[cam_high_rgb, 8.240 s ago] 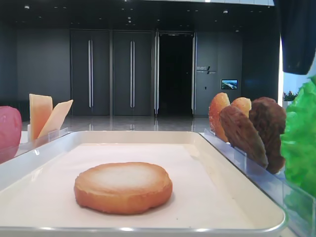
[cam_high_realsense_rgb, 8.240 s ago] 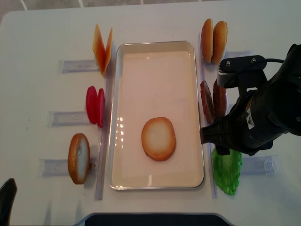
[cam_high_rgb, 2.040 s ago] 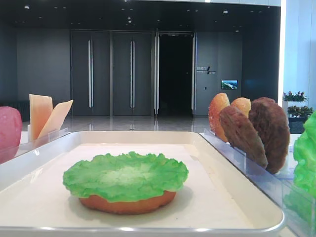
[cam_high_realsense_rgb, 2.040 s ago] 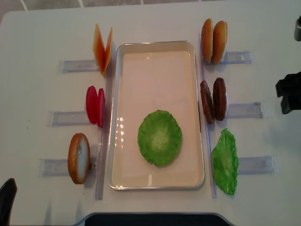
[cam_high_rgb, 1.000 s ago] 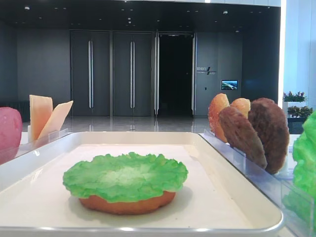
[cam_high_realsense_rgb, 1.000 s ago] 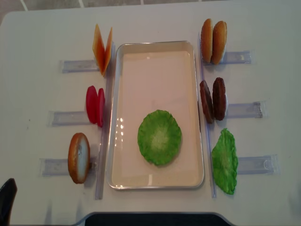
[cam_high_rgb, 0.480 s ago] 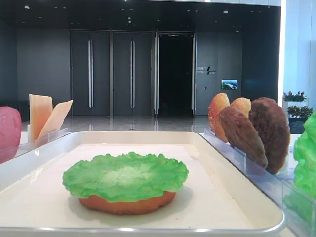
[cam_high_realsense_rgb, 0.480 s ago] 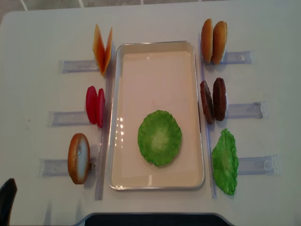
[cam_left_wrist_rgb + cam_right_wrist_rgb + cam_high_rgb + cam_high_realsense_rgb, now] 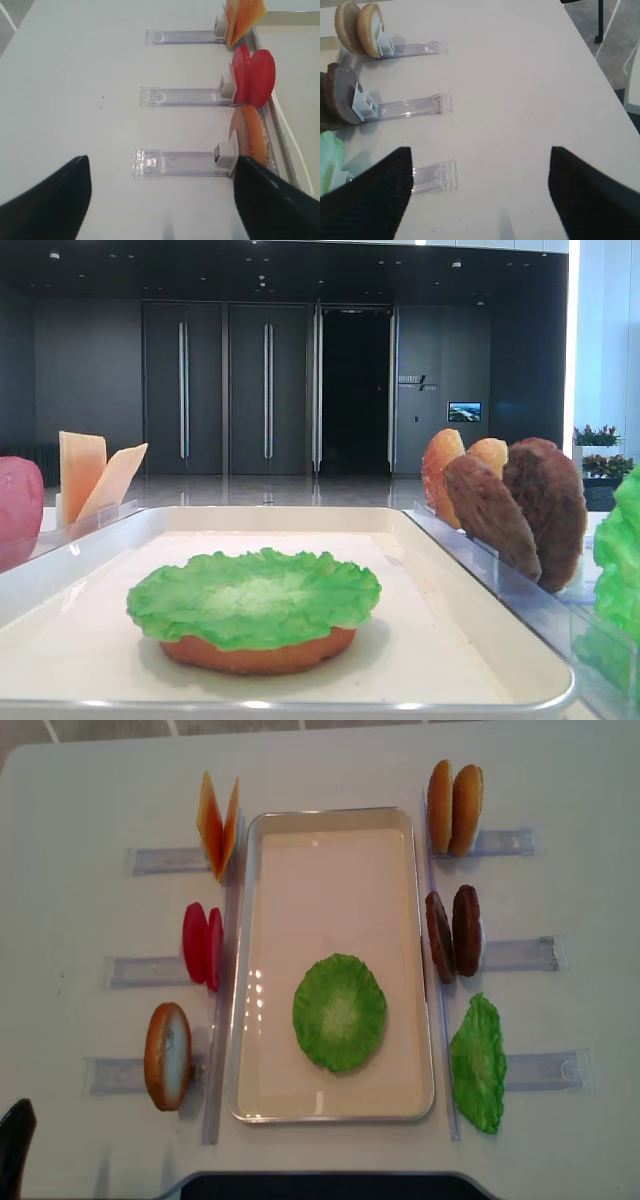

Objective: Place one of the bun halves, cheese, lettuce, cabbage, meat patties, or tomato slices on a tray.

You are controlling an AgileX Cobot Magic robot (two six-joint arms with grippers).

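The tray (image 9: 245, 970) lies mid-table. In it a bun half (image 9: 255, 653) lies flat with a green lettuce (image 9: 339, 1011) leaf on top. A second lettuce leaf (image 9: 478, 1063) stands in its holder to the right, below the meat patties (image 9: 452, 932). Cheese (image 9: 218, 824), tomato slices (image 9: 203, 946) and another bun half (image 9: 167, 1055) stand left of the tray. Cabbage is out of view. My right gripper (image 9: 480, 195) hangs open and empty over bare table right of the holders. My left gripper (image 9: 162, 200) is open and empty, left of the bun holder.
Two smooth orange-golden discs (image 9: 455, 807) stand upright at the tray's far right corner. Clear plastic holders (image 9: 520, 955) stick out from both long sides of the tray. A dark part (image 9: 12, 1152) shows at the overhead view's bottom left corner.
Eight seconds ago the bun was bare and the right arm was over the lettuce holder. A leaf now lies on the bun, and that arm has left the overhead view. No movement in the last second.
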